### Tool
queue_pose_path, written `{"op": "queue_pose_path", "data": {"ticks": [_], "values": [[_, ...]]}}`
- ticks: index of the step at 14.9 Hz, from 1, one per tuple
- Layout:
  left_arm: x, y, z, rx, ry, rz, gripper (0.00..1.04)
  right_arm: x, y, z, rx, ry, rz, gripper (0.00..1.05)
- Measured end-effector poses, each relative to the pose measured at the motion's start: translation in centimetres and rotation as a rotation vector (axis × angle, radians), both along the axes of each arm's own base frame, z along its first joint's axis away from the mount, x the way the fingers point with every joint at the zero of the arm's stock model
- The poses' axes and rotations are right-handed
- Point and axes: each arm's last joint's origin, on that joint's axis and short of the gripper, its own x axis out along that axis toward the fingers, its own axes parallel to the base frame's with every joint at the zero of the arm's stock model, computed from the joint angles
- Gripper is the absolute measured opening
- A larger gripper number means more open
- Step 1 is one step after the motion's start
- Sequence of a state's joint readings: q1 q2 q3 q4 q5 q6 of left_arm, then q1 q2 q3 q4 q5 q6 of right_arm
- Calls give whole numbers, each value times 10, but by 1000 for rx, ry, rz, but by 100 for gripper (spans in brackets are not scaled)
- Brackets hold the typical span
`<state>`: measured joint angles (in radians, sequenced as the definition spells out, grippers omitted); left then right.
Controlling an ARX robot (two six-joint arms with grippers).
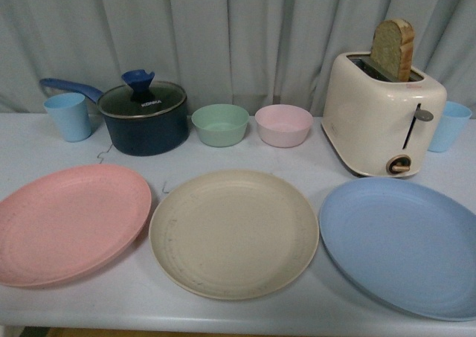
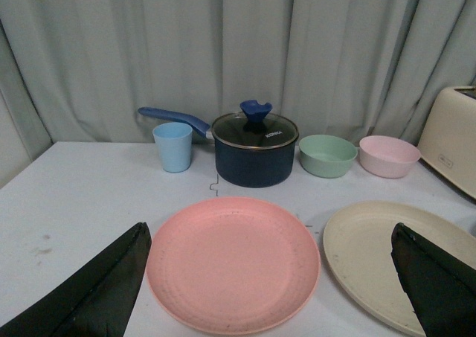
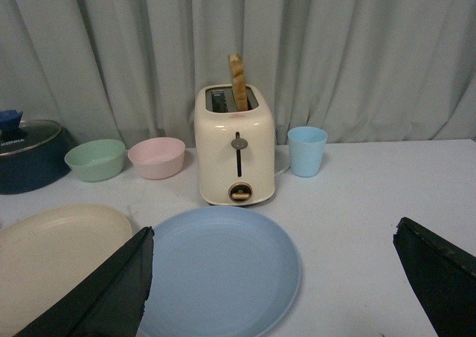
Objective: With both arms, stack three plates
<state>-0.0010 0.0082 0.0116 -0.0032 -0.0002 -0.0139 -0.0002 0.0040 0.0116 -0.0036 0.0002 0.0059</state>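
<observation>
Three plates lie side by side along the table's front. The pink plate [image 1: 68, 222] is at the left, the beige plate [image 1: 233, 231] in the middle, the blue plate [image 1: 405, 244] at the right. No arm shows in the front view. My left gripper [image 2: 271, 277] is open and empty, hovering above and short of the pink plate [image 2: 233, 262], with the beige plate [image 2: 379, 257] by one finger. My right gripper [image 3: 271, 277] is open and empty, with the blue plate [image 3: 219, 270] between its fingers and the beige plate [image 3: 52, 255] to the side.
Behind the plates stand a light blue cup [image 1: 68, 116], a dark blue lidded pot [image 1: 143, 115], a green bowl [image 1: 220, 124], a pink bowl [image 1: 283, 125], a cream toaster [image 1: 383, 117] holding bread, and another blue cup [image 1: 450, 126]. A grey curtain hangs behind.
</observation>
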Motion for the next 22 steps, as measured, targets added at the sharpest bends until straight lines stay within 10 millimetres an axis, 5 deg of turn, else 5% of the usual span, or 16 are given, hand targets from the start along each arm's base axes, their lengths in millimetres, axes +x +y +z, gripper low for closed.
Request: {"op": "queue_pose_path", "data": {"ticks": [3,5,8,12,18,22], "values": [[0,0,0,0,0,0,98,0,0,0,0,0,0,98],[6,3,2,-5,377,102,98,0,0,0,-2,0,1,98],[57,32,17,-47,518,157,98,0,0,0,-2,0,0,98],[136,66,10,-16,649,82,98,0,0,0,-2,0,0,98],[227,101,-41,2,914,-2,98,0,0,0,-2,0,0,98],[249,108,-60,-22,961,-23,98,0,0,0,-2,0,0,98]]}}
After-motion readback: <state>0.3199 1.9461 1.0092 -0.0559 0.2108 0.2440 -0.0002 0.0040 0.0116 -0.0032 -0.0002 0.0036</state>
